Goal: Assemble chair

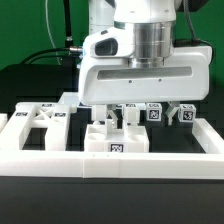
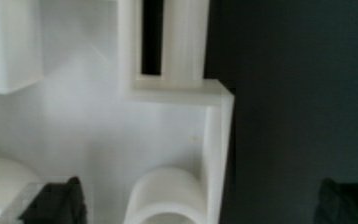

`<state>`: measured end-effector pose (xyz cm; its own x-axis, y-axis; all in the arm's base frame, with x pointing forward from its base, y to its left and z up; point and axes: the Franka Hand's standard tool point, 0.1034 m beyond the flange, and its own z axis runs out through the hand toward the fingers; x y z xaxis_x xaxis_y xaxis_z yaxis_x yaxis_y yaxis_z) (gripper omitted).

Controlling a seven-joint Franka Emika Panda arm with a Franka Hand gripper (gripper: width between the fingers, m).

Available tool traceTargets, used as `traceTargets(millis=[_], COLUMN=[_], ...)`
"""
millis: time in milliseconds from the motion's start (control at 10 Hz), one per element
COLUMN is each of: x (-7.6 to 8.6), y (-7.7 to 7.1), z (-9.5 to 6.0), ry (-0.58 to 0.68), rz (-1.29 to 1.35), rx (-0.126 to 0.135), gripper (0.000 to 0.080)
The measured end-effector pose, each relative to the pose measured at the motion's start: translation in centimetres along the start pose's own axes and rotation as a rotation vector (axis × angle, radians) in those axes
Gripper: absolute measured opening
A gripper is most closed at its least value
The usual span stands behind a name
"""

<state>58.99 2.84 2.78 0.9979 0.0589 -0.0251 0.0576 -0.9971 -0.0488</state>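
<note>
None of the chair looks joined, as far as I can judge. Exterior view: parts lie loose and separate on the black table (image 1: 30, 200), inside a low white border wall (image 1: 60, 165). Seat (image 1: 38, 128) with the X brace lies flat at the exterior view's left, touching or just beside the wall, can't tell which. Slotted block (image 1: 115, 140) sits in the middle with a tag facing the camera, right under the gripper (image 1: 117, 114). Small tagged pieces (image 1: 155, 114), probably legs, stand in a row toward the exterior view's right, behind the block and near each other. Gripper hangs low over the block; its fingers show below the arm's white head, and the spread is wide. Basically all assembly is left: every part is yet to be picked up and fitted. This looks like an approach to a first grasp of the block, judgement only. In the way: wall close in front of the block, seat just beside it on one side, leg pieces near on the other, so tight room for fingers. Wrist view: close and blurry, a white part, likely the same block, fills most of the picture. It shows one dark slot (image 2: 151, 40) and two rounded white humps (image 2: 167, 195); cannot tell what those are. Dark fingertips (image 2: 55, 203) show at both edges, far apart, so jaws wide and nothing pinched. One tip overlaps the white part, the other is over bare dark table, apart from the part's edge; contact not confirmable
</note>
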Motion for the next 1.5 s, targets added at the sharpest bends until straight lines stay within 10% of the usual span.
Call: traceTargets(millis=[600, 1100, 1500], x=[-1.2, -1.2, -1.2], y=[-0.4, -0.4, -0.4], z=[2.0, 2.0, 2.0], ry=[-0.01, -0.01, -0.009], rz=[0.005, -0.005, -0.006], rx=[0.008, 0.008, 0.008], gripper=[0.063, 0.0093, 0.0032])
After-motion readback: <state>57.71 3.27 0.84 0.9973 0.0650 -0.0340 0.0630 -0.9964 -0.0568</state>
